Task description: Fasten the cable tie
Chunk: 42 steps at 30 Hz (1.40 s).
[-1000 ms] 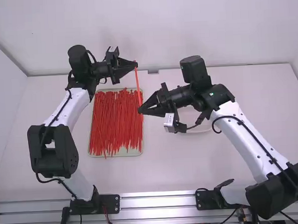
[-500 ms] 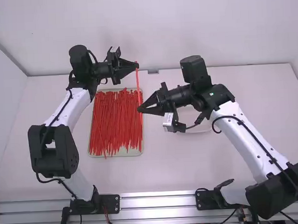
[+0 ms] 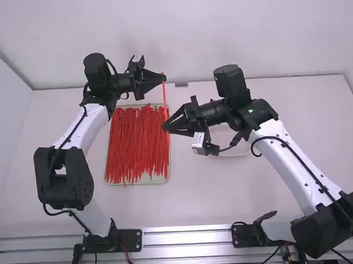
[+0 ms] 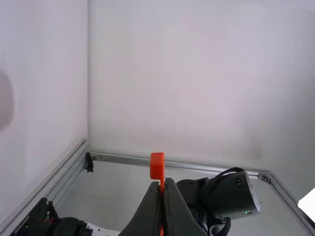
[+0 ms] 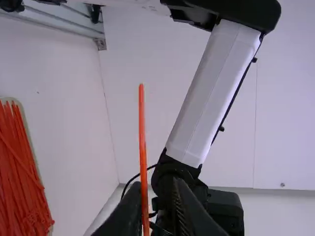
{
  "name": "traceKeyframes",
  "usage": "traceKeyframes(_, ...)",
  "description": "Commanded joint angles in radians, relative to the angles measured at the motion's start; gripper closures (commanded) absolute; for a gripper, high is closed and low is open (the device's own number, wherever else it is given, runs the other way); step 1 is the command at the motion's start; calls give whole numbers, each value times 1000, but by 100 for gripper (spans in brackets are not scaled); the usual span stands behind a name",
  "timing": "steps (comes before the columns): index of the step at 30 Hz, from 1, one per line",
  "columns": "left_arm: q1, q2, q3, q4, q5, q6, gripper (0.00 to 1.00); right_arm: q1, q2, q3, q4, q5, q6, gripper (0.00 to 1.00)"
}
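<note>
One red cable tie (image 3: 164,103) is held level above the table. My left gripper (image 3: 160,78) is shut on it close to its head (image 4: 157,166), and the fingers (image 4: 172,206) press together around the strap. The strap's free end sits at my right gripper (image 3: 165,126), which comes in from the right. In the right wrist view the strap (image 5: 141,137) runs up between the two fingers (image 5: 179,206), close against one of them, with a narrow gap left to the other. My right gripper (image 5: 153,187) is open.
A flat tray (image 3: 165,181) holding a pile of several red ties (image 3: 135,143) lies on the white table beneath both grippers. The left arm's white link (image 5: 216,88) rises just behind the strap. Bare table spreads right and toward the front.
The right gripper has opened slightly at the strap's free end. The left gripper has shifted a little to the right, still holding the tie.
</note>
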Motion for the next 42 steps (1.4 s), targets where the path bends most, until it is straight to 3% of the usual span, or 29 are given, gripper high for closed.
traceKeyframes(1,-8,0,20,3,18,23,98,3,-5,24,3,5,5,94)
traceKeyframes(3,-8,-1,20,3,18,23,98,1,-5,24,2,4,5,100)
traceKeyframes(12,-8,0,20,3,18,39,98,3,-5,24,-8,4,6,100)
traceKeyframes(16,-8,0,20,-1,18,80,98,-2,-5,24,21,4,122,100)
traceKeyframes(19,-8,0,20,-1,22,144,98,-2,-5,24,69,-1,322,100)
traceKeyframes(27,-8,0,20,-2,41,526,98,-32,-5,24,243,-31,1244,100)
traceKeyframes(29,-8,-1,20,-17,40,610,98,-46,-5,24,274,3,1323,100)
traceKeyframes(37,-8,0,20,-249,-28,1007,98,-62,-5,24,242,-72,1208,100)
traceKeyframes(42,-8,0,20,-286,-39,1193,98,-62,-5,24,261,-75,1321,100)
